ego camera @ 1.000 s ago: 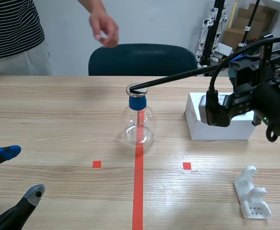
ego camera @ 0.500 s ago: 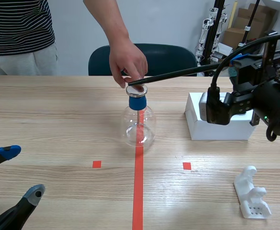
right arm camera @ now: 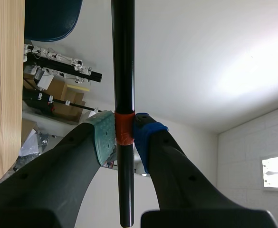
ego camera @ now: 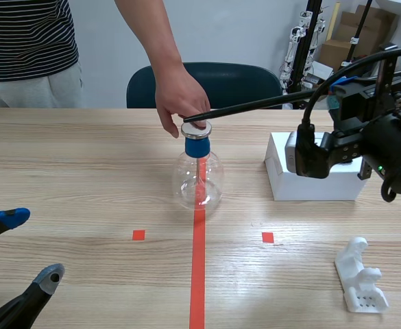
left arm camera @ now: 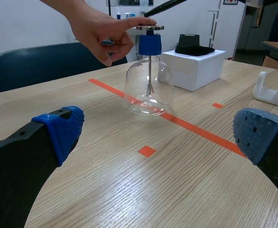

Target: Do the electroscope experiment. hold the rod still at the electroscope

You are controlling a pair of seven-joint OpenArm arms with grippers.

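Note:
The electroscope (ego camera: 198,175) is a clear glass flask with a blue stopper and a metal disc on top, standing on the red tape line; it also shows ahead of my left gripper (left arm camera: 149,71). A long black rod (ego camera: 255,105) runs from the right arm to just above the disc, its tip at the disc's edge (left arm camera: 160,5). My right gripper (right arm camera: 125,137) is shut on the rod (right arm camera: 123,71) at an orange band. A person's hand (ego camera: 178,96) touches the disc with a finger. My left gripper (ego camera: 18,250) stands open at the near left, holding nothing.
A white box (ego camera: 310,178) with a black cloth (left arm camera: 192,47) on it sits right of the flask. A white plastic stand (ego camera: 361,275) lies at the near right. A dark chair (ego camera: 203,83) and the person's torso (ego camera: 22,48) are across the table.
The person's hand came down from the air onto the electroscope's disc and now rests a finger on it. The rod's tip rose slightly as the right arm shifted a little; the left arm stayed put.

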